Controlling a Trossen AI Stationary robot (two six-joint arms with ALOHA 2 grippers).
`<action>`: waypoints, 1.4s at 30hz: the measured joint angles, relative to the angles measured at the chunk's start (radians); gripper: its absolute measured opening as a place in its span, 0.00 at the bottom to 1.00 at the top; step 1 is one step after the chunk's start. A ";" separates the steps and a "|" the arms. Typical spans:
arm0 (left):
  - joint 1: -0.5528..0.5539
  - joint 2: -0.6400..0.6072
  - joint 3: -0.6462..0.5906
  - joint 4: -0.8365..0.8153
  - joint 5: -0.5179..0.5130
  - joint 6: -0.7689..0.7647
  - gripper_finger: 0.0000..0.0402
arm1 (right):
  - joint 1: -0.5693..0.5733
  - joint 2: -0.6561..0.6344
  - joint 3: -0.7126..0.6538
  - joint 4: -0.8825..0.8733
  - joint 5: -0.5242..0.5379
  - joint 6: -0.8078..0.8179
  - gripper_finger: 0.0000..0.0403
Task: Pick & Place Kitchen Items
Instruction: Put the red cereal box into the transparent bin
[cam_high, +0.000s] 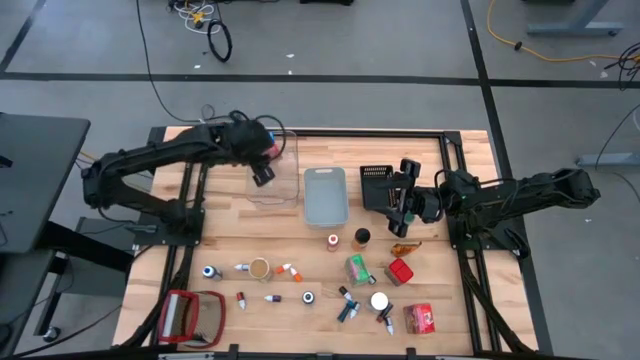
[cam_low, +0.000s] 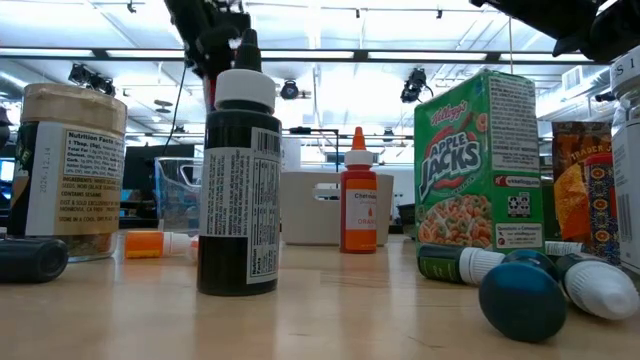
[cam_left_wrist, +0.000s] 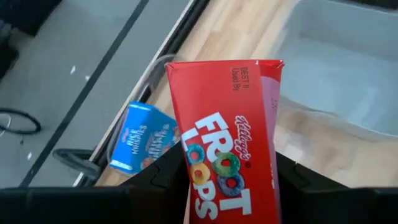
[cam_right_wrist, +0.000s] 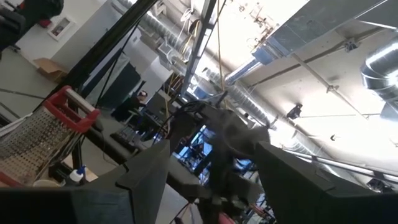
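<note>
Red carton (cam_left_wrist: 230, 149) half hidden in left tool (cam_left_wrist: 227, 180)

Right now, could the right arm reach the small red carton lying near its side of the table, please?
Probably yes. The right end effector is open and empty over the black bin. The red carton lies nearby with open table between them, only an orange packet beside the path.

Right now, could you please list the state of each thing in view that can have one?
Left gripper: shut on the Froot Loops carton, above the clear bin.
Right gripper: open, empty, near the black bin.
Rice Krispies carton: lying in the clear bin.
Grey bin: empty.
Apple Jacks carton: upright.
Dark bottle: upright, capped.
</note>
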 joint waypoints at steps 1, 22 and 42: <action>0.023 0.002 -0.003 -0.012 0.005 0.016 0.38 | 0.000 0.000 0.000 0.000 0.000 -0.002 0.62; 0.282 0.285 -0.002 0.120 0.223 0.325 0.38 | 0.000 0.000 0.000 -0.005 0.001 -0.004 0.62; 0.327 0.422 0.001 0.122 0.195 0.325 0.38 | 0.000 0.000 0.000 -0.013 -0.001 -0.010 0.62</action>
